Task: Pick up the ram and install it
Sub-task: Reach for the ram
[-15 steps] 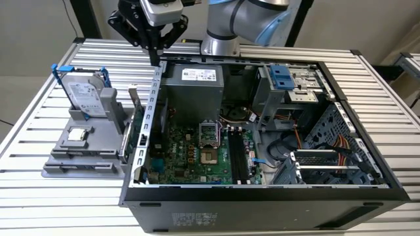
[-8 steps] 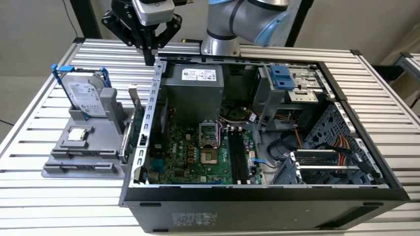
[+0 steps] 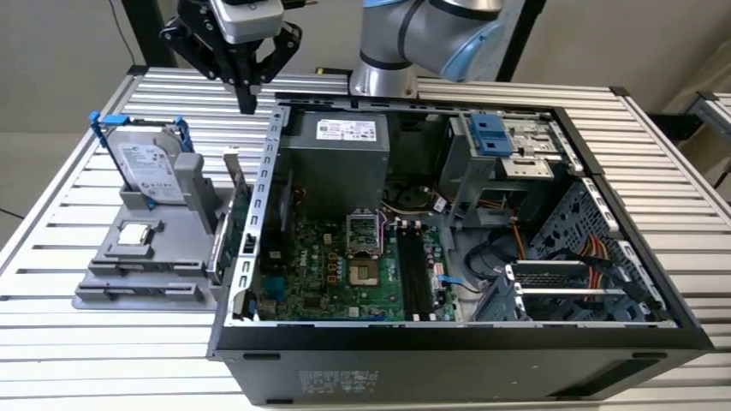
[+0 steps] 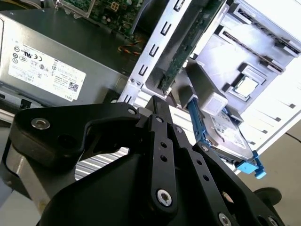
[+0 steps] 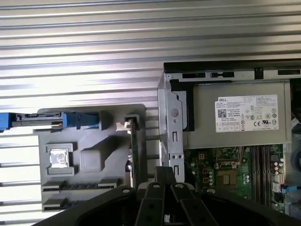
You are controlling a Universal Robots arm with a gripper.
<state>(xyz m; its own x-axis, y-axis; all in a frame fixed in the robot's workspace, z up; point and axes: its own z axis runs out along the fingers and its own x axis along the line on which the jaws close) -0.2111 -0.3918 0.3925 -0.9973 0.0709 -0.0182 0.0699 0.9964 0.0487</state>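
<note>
We find the gripper (image 3: 246, 104) (fingers together, empty) above the surface (image 3: 115, 364) beside the open computer case (image 3: 457, 364).

Bright, even room light falls on my slatted table (image 3: 651, 171), leaving only soft shadows; the inside of the computer case (image 3: 457, 368) is dimmer. In the second wrist view the gray tray (image 4: 275, 87) glares white. My gripper (image 5: 164, 173) (image 4: 157, 106) looms dark and close in both wrist views.
</note>
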